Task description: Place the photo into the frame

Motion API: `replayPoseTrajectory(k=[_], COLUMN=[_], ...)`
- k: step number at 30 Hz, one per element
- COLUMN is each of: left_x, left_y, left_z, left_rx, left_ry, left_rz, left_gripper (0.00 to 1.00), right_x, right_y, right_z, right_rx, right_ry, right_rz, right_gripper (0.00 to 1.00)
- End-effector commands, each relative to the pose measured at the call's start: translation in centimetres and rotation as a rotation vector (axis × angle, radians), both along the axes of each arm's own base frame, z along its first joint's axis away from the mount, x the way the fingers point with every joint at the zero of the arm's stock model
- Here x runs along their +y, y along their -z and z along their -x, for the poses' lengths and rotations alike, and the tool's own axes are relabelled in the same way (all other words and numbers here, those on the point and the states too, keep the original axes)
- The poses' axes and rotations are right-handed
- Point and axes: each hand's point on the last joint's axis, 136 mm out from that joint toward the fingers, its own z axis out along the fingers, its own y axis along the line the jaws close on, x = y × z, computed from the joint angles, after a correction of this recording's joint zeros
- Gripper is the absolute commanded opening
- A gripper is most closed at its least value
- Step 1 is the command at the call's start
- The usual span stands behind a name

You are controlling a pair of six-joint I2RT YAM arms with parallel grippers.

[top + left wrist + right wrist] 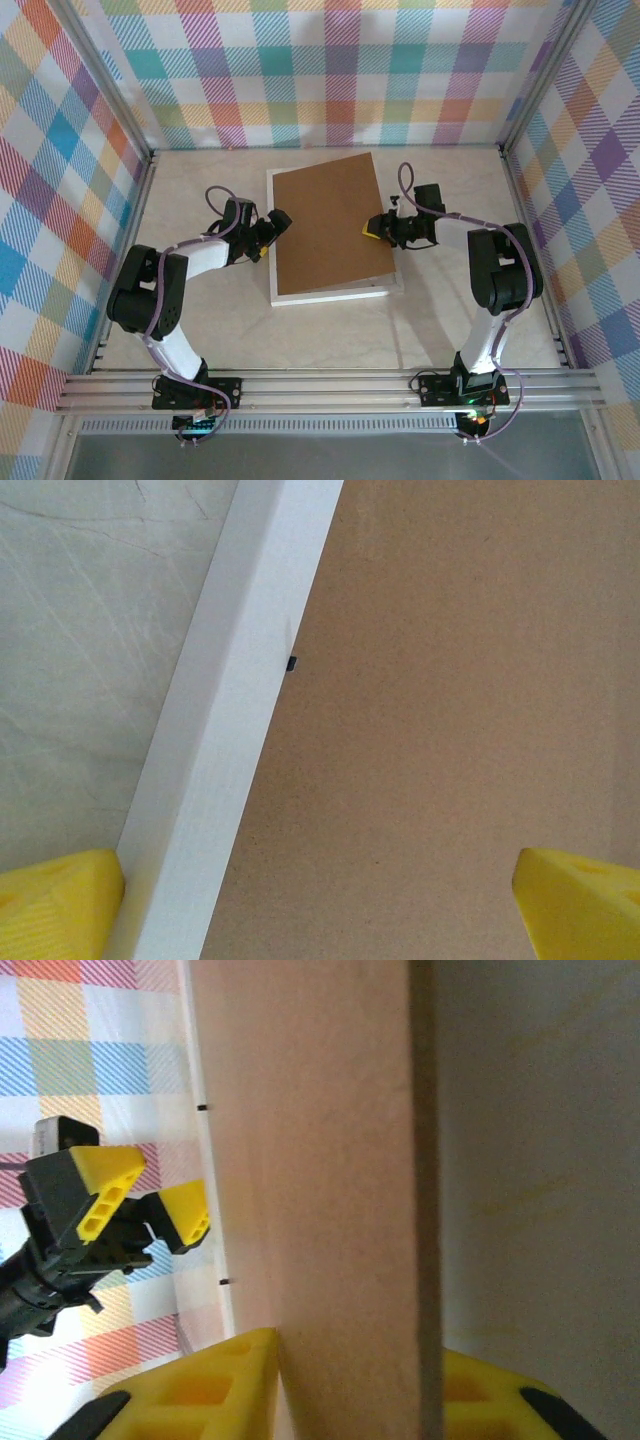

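Frame (330, 293) lies white-edged beneath skewed brown backing board (330, 220).

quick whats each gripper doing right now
left gripper: open, holding nothing
right gripper: fingers either side of the backing board edge, grip cannot be told

Robot lab test cell: plaid cloth walls (330, 80), alu rails (330, 385), pale tabletop (330, 330)

Surface (330, 340) open beyond the frame (330, 292) and on its near side; left pincer (270, 236) and right pincer (376, 232) crowd its left and right edges; backing board (335, 225) covers it.
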Motion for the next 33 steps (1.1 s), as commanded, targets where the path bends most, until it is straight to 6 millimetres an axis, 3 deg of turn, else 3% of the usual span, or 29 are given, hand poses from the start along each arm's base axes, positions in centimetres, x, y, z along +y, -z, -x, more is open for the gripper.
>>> replayPoseTrajectory(k=[1, 13, 23, 33], left_x=[-1.4, -1.4, -1.5, -1.4], left_y=[0.2, 0.6, 0.5, 0.4], left_z=[0.2, 0.2, 0.2, 0.4], left_rx=[0.006, 0.018, 0.018, 0.018], left_ry=[0.032, 0.027, 0.030, 0.026], left_rz=[0.031, 0.025, 0.027, 0.026], left_gripper=[1.00, 1.00, 1.00, 1.00], right_x=[0.2, -0.9, -1.4, -2.0], right_y=[0.5, 0.1, -0.3, 0.8], right_z=[0.6, -0.1, -0.8, -0.8], right_rx=[0.033, -0.009, -0.052, -0.061], right_ry=[-0.014, 0.007, 0.001, -0.009], right_rz=[0.060, 0.277, 0.440, 0.615], right_gripper=[0.33, 0.57, 0.62, 0.68])
